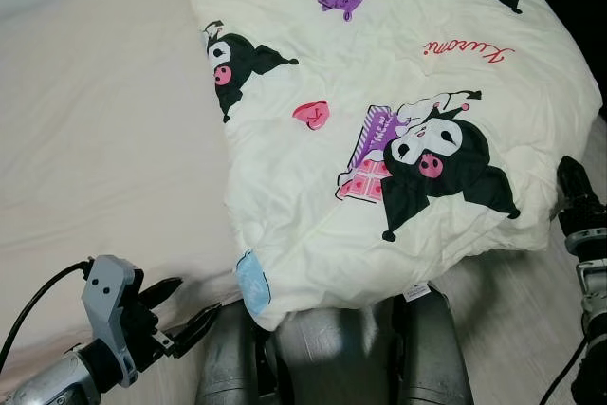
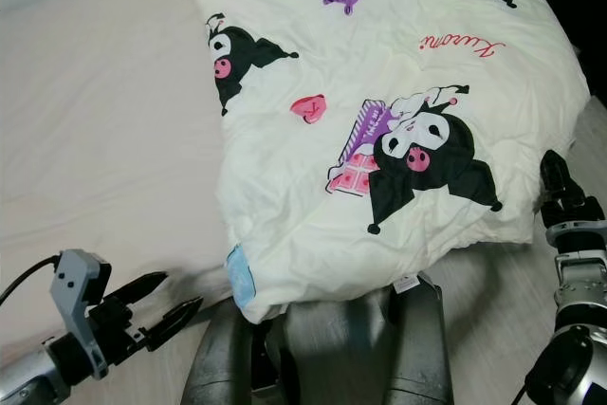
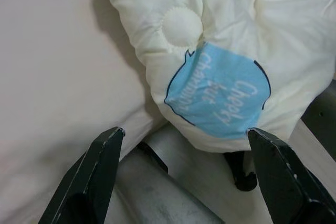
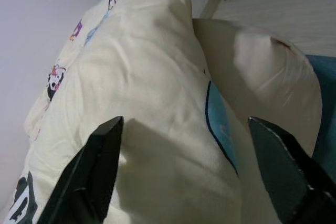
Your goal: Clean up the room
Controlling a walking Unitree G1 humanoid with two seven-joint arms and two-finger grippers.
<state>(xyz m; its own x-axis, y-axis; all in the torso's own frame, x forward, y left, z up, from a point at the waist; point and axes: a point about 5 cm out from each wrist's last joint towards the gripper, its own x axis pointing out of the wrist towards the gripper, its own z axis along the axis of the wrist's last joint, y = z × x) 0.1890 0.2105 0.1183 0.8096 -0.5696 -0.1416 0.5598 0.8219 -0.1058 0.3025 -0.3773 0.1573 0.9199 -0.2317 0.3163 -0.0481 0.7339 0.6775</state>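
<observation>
The bed [image 1: 95, 139] spreads its pale sheet over the left half and upper left of my head views; across the centre and upper right lies the cream quilt [image 1: 379, 73], printed with black cartoon figures, a pink heart and red script, its lower edge hanging off the mattress toward me at bottom centre, just above my silver legs [image 1: 332, 358]; a strip of light wooden floor [image 1: 512, 291] shows at lower right. My left gripper [image 1: 185, 308] sits at the bottom left, over the sheet, fingers spread apart with nothing between them, near the quilt's corner with the blue patch [image 3: 218, 95], which my left wrist camera sees just ahead of the tips; my right gripper [image 4: 181, 171] is at the right edge, beside the quilt's hanging side, fingers likewise wide apart and empty, the cream fabric bulging close before them.
</observation>
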